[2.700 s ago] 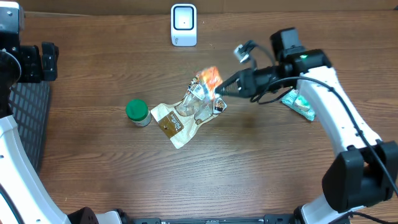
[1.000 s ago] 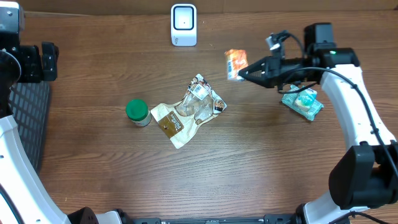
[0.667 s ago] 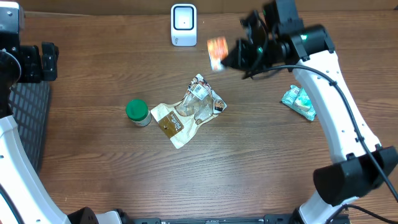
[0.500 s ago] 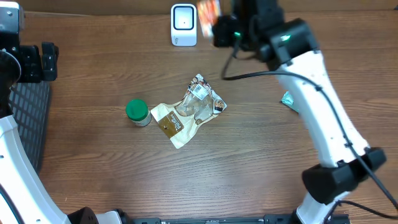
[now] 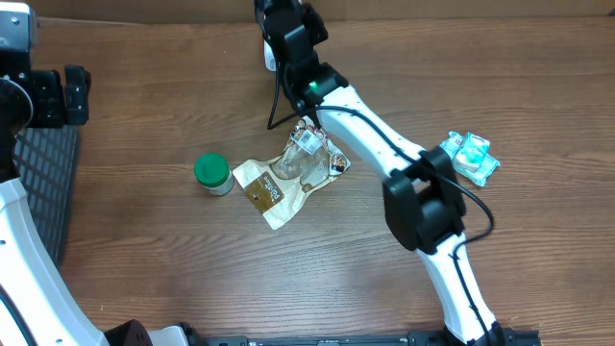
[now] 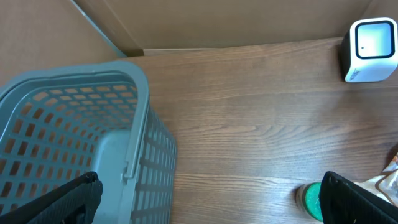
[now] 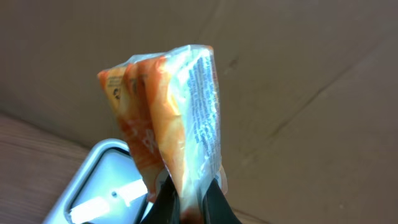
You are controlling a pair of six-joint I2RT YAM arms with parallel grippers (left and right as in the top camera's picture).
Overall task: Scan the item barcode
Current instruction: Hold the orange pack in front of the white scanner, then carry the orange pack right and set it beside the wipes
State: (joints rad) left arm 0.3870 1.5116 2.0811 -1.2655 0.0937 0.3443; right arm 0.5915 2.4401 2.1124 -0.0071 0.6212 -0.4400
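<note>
The jar, wrappers and right arm block mid-table toward the scanner; the near tabletop lies open.

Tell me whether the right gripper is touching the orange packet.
Touching. The right wrist view shows the right gripper pinched shut on the bottom edge of the orange packet, which stands up out of the grip.

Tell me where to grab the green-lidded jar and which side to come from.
Probably from straight above: the green-lidded jar stands upright, its round lid facing up. Close the left gripper across the lid's rim, with one finger on the near side and one on the far side, since the crumpled tan pouch lies right beside it on the right.
</note>
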